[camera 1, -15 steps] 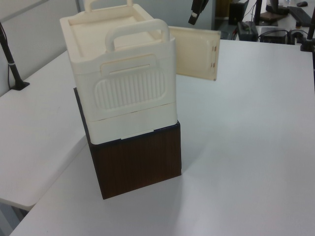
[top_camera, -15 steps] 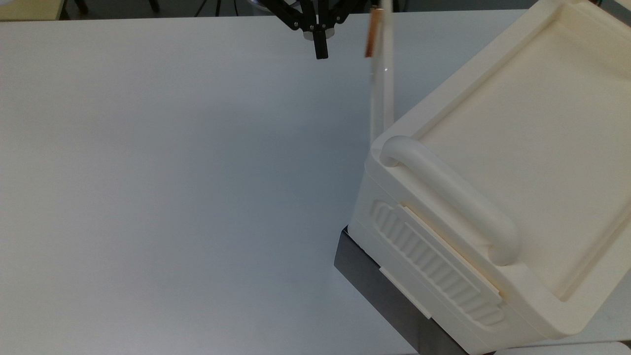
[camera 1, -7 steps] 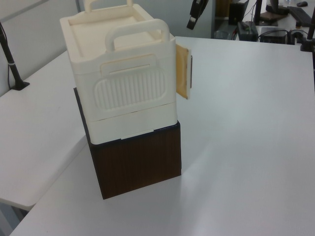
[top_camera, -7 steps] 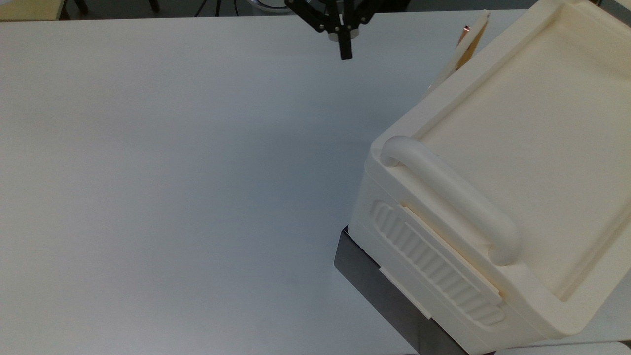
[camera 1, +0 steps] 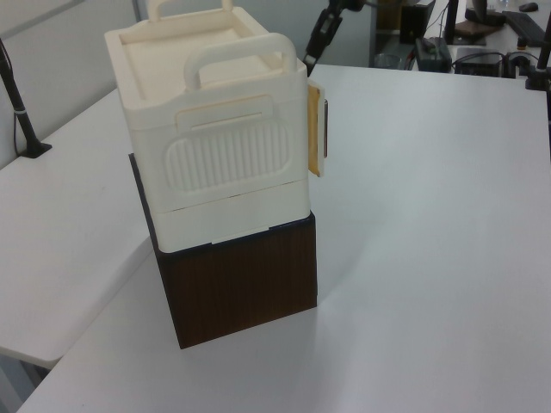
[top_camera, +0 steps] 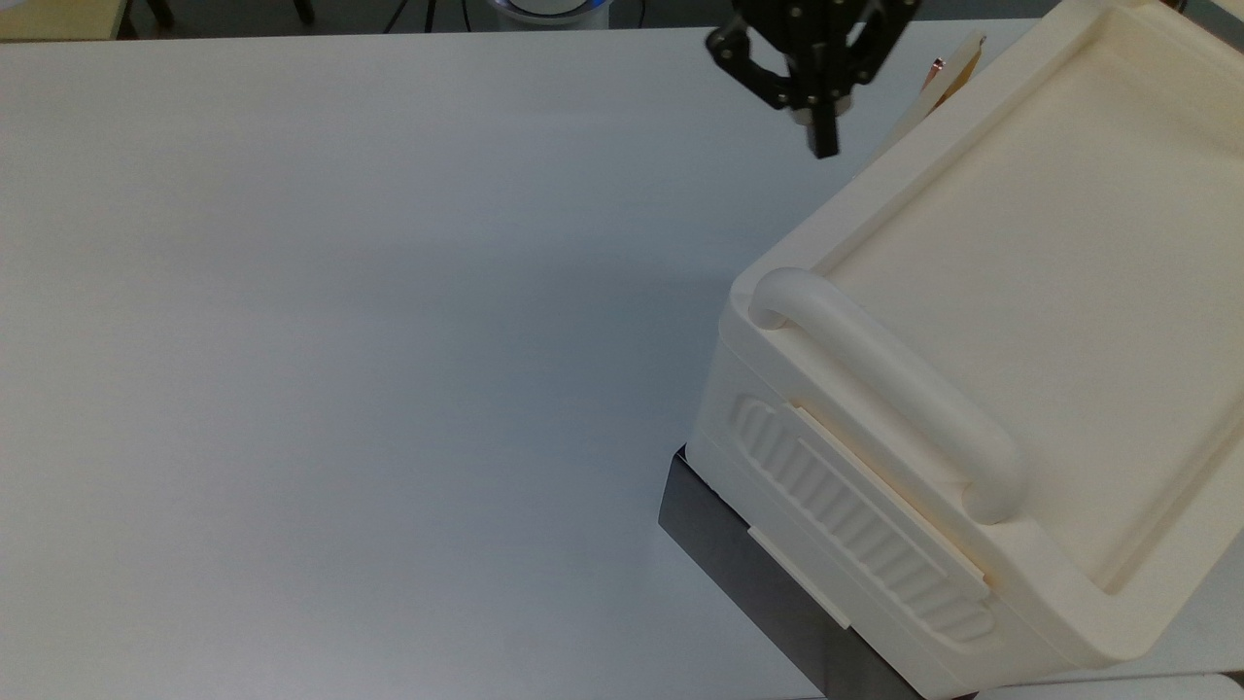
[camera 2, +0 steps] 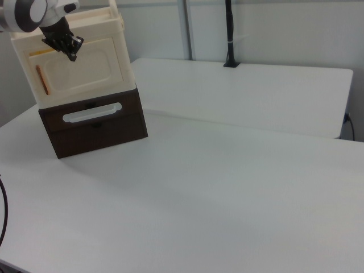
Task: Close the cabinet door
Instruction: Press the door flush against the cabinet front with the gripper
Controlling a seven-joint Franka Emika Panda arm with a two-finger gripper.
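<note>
Cabinet (top_camera: pixel 1020 292) sits on a dark brown base (camera 1: pixel 245 284) on the white bench (top_camera: pixel 340 340), at the top view's right. Handle (top_camera: pixel 884 389) runs across the near top edge in the top view, with the ribbed panel (camera 1: pixel 225 155) below it on the side facing the left view.

Door (camera 1: pixel 317 129) is nearly closed but not flush. In the left view it sticks out a little past the cabinet's right corner, free edge angled away from the body. In the top view just a sliver of the door (top_camera: pixel 938 83) shows along the cabinet's far left edge, the copper strip (top_camera: pixel 936 66) visible at its end. In the right view the door (camera 2: pixel 79 71) looks almost flat against the front, strip (camera 2: pixel 42 79) along its left short edge, and a pale drawer handle (camera 2: pixel 91 115) on the base below.

Gripper (top_camera: pixel 824 141) is at the top of the top view, just beside the door's outer face and close to the cabinet's upper edge. In the right view the gripper (camera 2: pixel 70 54) is over the door's upper part, at or very near its surface; can't tell if touching. Fingers look pressed together, nothing between them.
</note>
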